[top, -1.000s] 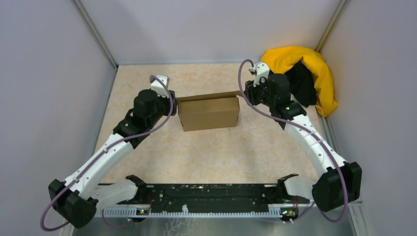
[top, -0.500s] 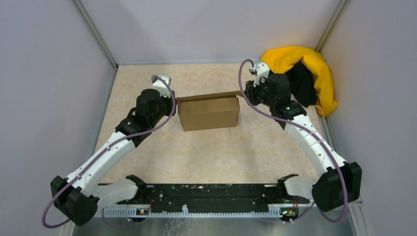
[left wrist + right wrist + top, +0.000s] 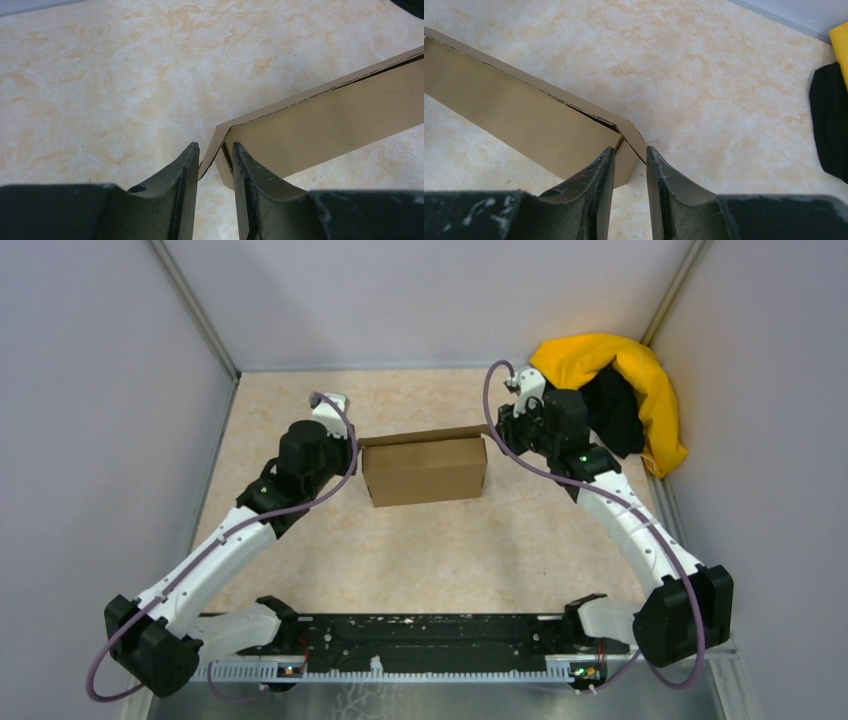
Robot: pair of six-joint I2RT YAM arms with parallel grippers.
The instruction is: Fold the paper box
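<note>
The plain brown cardboard box [image 3: 425,470] lies on the marbled beige bench [image 3: 440,550]. The left hand [image 3: 214,146] and right hand [image 3: 630,149], both narrow, are closing on the flaps at its opposite end corners.

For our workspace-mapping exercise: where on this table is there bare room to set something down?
Widest bare patch: table between the paper box and the arm bases. Narrower strip: between box and back wall. Crowded: both box ends, where the left gripper and right gripper are closing on the flaps, and the cloth heap in the far right corner.

Grey walls [image 3: 430,300] enclose a beige marbled tabletop [image 3: 430,550] — evenly lit.
</note>
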